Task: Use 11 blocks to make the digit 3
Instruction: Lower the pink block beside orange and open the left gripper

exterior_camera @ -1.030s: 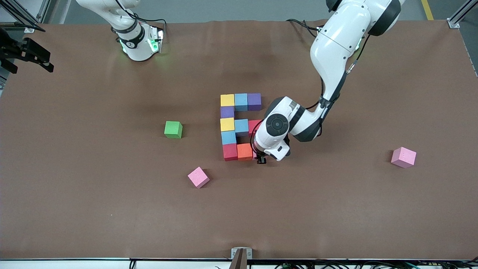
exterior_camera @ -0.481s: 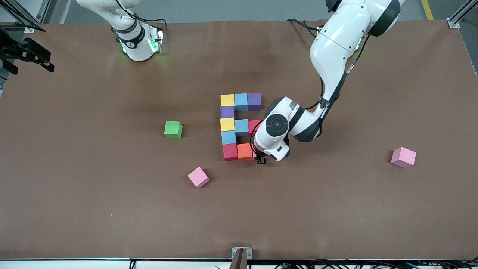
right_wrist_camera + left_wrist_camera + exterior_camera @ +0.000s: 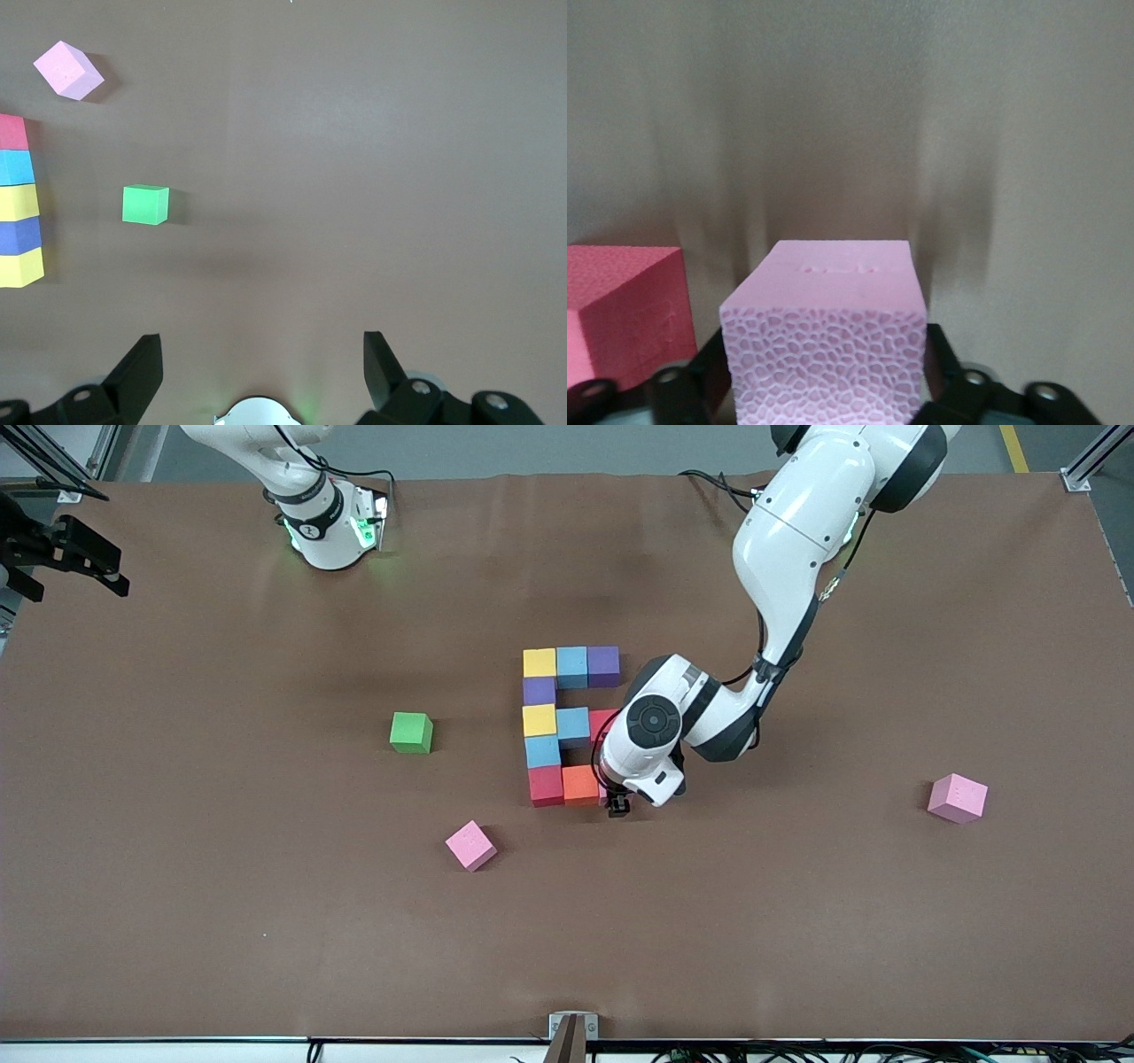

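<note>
- Setting the last cube: the left gripper is down at the end of the bar nearest the front camera, with a pink cube between its jaws on the table. Whether they pinch it or have let go, I cannot tell.
- Pink cube: just beside the orange cube, on the side toward the left arm's end, where the bar needs its third piece.
- Digit: three bars joined by single cubes at the right arm's end. It reads as an E from the front and, judged so, is complete with the pink cube.
- Right gripper: waiting over the table edge at the right arm's end, jaws spread wide and empty, clear of the work.
- Spares: a green cube and two more pink ones, well apart from the digit.
</note>
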`<state>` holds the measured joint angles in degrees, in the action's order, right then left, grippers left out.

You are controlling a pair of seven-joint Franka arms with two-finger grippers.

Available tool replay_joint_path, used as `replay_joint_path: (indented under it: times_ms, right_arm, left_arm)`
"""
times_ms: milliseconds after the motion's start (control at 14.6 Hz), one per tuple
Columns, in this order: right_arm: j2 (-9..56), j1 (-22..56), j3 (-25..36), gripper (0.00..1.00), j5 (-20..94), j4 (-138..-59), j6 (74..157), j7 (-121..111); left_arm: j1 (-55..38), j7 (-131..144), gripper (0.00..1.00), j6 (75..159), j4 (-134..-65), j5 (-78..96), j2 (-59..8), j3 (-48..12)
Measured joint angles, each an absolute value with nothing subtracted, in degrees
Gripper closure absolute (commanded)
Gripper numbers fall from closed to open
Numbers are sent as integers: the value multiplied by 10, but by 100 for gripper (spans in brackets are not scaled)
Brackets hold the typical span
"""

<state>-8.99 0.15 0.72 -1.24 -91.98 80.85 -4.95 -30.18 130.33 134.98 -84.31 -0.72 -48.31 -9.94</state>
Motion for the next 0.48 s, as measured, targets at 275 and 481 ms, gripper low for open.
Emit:
replay_joint_path:
  times_ms: [275, 481]
  right_arm:
    - [-90, 1, 7, 0, -12, -920, 808, -49]
    - [-90, 1, 7, 0, -12, -920, 808, -49]
  left_arm:
    - [-307, 1303, 0, 1350, -835, -13, -483, -99]
    - [-307, 1303, 0, 1350, -824, -13, -476, -99]
